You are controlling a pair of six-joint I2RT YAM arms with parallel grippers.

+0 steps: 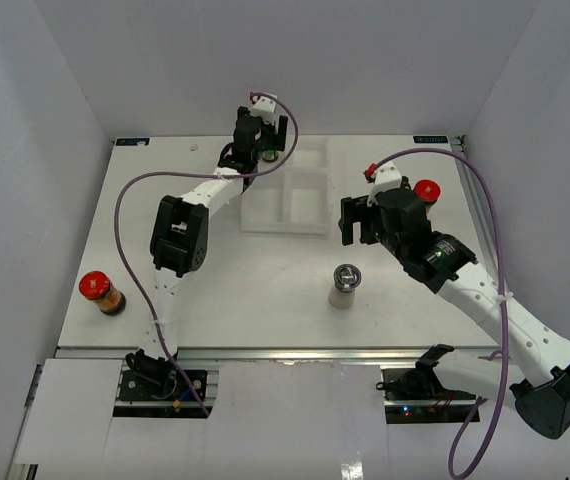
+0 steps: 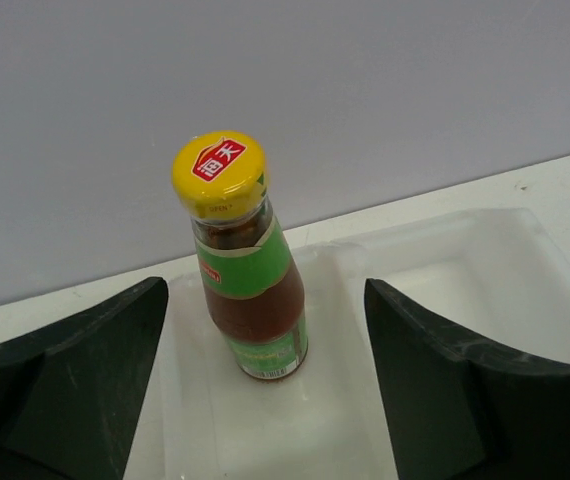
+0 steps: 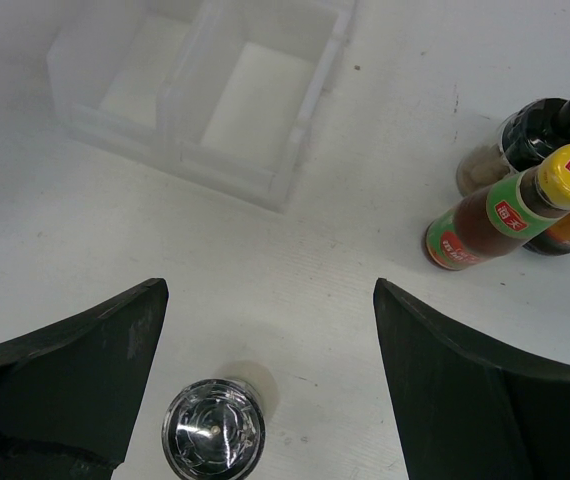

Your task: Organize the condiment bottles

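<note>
Slim red sauce bottle with yellow cap [image 2: 252, 300] stands upright inside white divided plastic tray [image 2: 445, 240], centred between the spread, untouching fingers of the left claw [image 2: 265, 305]; right claw [image 3: 270, 300] also gapes.

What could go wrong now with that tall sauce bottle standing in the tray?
The slim sauce bottle stands upright in the tray between the open left fingers; if they swing sideways while pulling back, they might knock it over. The grey-lidded shaker sits off-centre below the open right fingers, so a descent could clip its lid.
</note>
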